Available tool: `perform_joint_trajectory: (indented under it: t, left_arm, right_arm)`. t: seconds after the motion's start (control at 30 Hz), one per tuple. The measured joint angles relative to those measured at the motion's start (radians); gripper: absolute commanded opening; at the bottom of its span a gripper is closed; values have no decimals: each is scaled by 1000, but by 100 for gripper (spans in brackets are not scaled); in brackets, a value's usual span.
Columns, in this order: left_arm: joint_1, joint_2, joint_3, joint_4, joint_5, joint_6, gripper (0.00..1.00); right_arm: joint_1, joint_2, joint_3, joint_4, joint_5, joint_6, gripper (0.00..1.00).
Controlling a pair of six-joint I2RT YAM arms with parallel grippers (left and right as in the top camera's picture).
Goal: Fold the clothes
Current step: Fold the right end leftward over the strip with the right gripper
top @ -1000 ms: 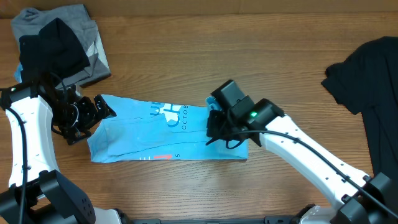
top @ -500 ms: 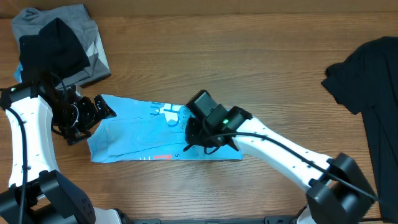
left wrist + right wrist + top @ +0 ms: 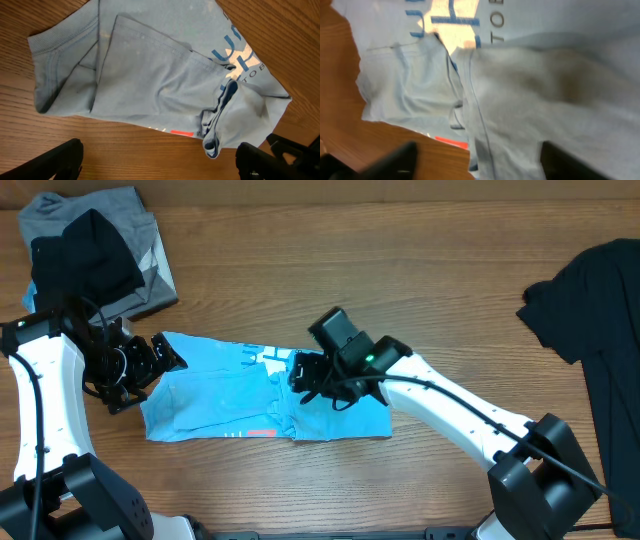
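Half-fold step: right gripper (image 3: 305,381) open above the bunched middle of the shirt (image 3: 212,400); left gripper (image 3: 170,354) open, idle. Likely next: regrasp, flatten.

In the overhead view, my right gripper (image 3: 312,380) and its wrist cover the upper right part of the light blue T-shirt (image 3: 215,400), so the print under them is hidden from me. The black T-shirt (image 3: 600,310) is cut off by the right edge. My left arm (image 3: 50,390) covers the lower left corner of the folded grey and black pile (image 3: 100,245). In my left wrist view only the dark tips of my fingers (image 3: 62,159) show, at the bottom edge. My right wrist view is blurred: the fingers (image 3: 395,159) are vague dark shapes, and the blue lettering (image 3: 492,17) is cut off by the top edge.
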Motion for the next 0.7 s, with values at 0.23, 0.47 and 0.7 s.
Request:
perform_joint_trajectory:
  t: [0.23, 0.47, 0.7]
  left_arm:
    - [0, 0, 0, -1, 0, 0, 100]
    - [0, 0, 0, -4, 0, 0, 100]
    - [0, 0, 0, -7, 0, 0, 100]
  right_arm:
    - [3, 66, 10, 32, -40, -39, 31]
    - [3, 133, 10, 85, -68, -43, 19]
    - [3, 211, 14, 139, -65, -45, 10]
